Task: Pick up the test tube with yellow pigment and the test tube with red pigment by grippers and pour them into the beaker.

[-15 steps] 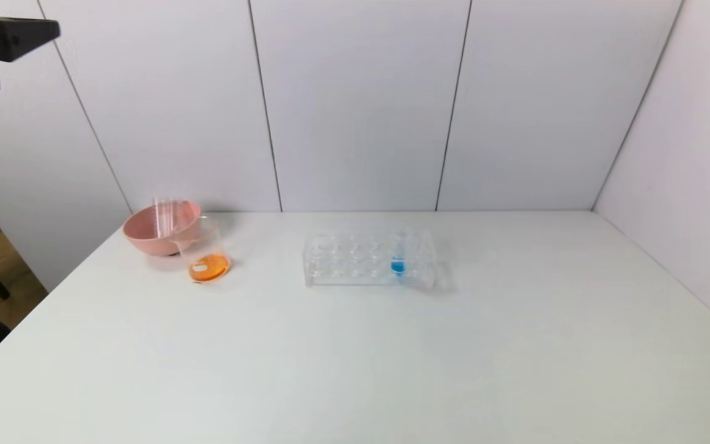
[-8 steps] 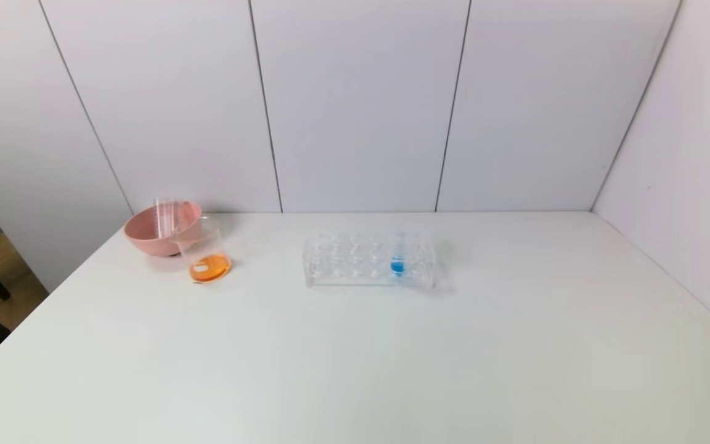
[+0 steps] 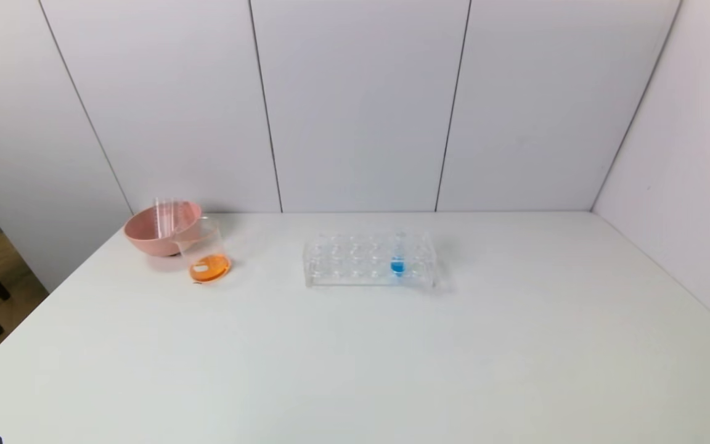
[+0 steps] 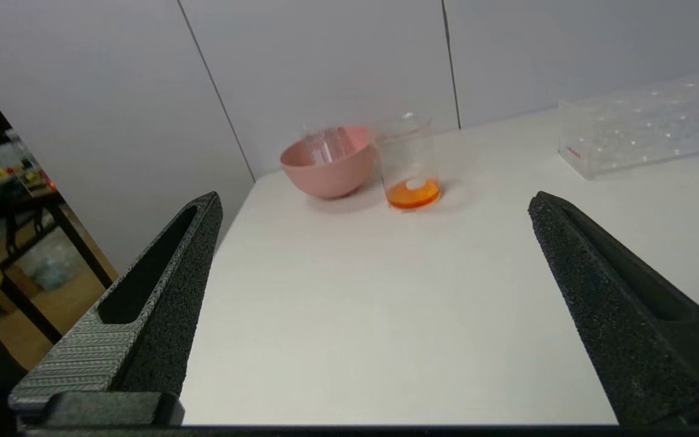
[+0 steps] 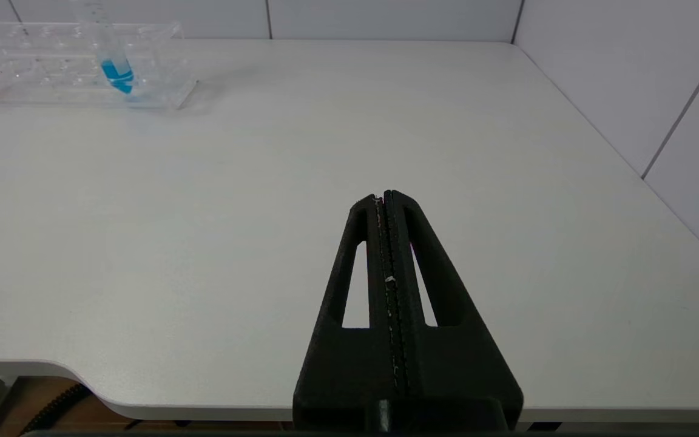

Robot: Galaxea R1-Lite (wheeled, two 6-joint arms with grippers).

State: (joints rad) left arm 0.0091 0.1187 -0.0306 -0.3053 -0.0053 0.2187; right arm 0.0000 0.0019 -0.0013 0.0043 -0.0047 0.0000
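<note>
While empty, left gripper (image 4: 374, 200) gapes; right gripper (image 5: 384, 195) closed.

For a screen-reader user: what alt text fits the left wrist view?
The open left gripper hangs over a white table, holding nothing. Beyond stand a beaker of orange liquid beside a pink bowl, and a clear tube rack.

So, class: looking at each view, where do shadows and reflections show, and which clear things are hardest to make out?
Head view: soft, even light; faint shadows beside the pink bowl and the rack, whose clear walls nearly vanish against the table. Left wrist view: a white glint sits on the orange liquid in the beaker. Right wrist view: the rack throws a pale shadow and the blue tube stands out.
</note>
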